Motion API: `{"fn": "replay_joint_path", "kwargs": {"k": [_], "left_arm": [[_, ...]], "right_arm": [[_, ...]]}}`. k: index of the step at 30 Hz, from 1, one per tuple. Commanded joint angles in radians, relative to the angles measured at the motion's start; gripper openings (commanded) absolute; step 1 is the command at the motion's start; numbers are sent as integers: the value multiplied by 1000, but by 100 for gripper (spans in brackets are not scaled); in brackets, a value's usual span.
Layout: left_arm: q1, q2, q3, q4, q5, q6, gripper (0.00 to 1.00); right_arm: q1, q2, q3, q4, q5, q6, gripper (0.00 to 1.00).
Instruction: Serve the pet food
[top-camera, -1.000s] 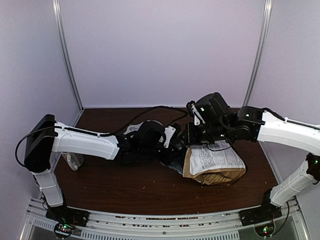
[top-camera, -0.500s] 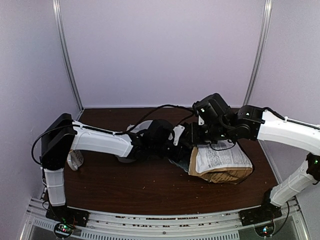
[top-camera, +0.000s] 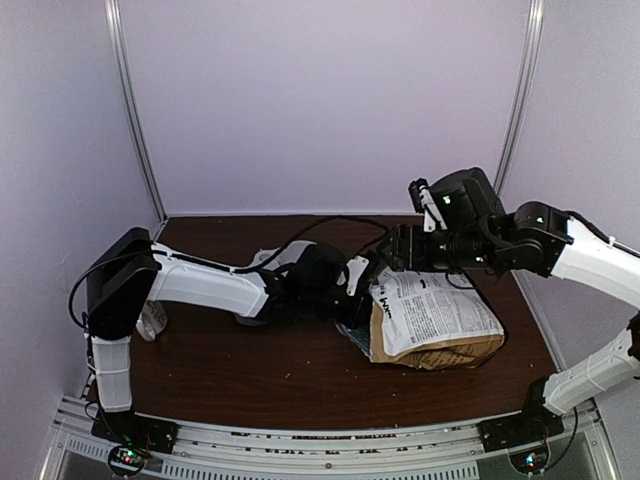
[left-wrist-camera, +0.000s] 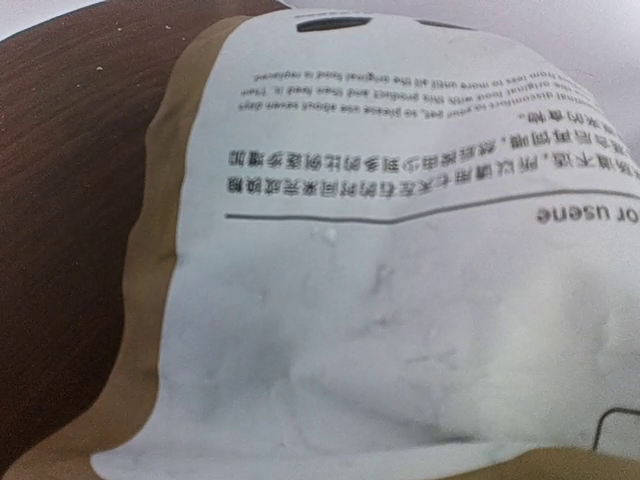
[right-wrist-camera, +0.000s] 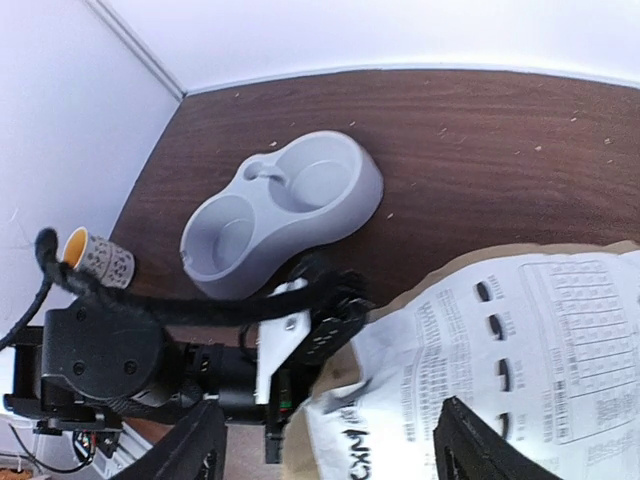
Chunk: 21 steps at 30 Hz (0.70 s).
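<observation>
The pet food bag (top-camera: 432, 325) lies on its side at 3 o'clock on the table (top-camera: 250, 370). The right gripper (right-wrist-camera: 333, 445) above it stands wide apart. The left gripper (top-camera: 350, 305) is at its 9 o'clock edge; I cannot tell its grip.

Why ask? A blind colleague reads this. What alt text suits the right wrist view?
The open right gripper hovers over a kraft-brown bag with a white printed label on a dark wooden table. Beyond sit an empty-looking grey double bowl and the left gripper at the bag's edge.
</observation>
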Motion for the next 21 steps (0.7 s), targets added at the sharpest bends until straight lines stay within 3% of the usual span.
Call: {"fn": "replay_joint_path", "kwargs": {"k": [1, 7, 13, 21], "left_arm": [[-8, 28, 11, 28, 35, -6, 0], [-8, 26, 14, 42, 50, -7, 0], [-8, 35, 23, 44, 46, -7, 0], [-9, 52, 47, -42, -163, -25, 0]], "right_arm": [[-114, -80, -39, -98, 55, -19, 76], [-418, -206, -216, -135, -29, -50, 88], [-737, -276, -459, -40, -260, -58, 91], [-781, -220, -647, 113, -460, 2, 90]]}}
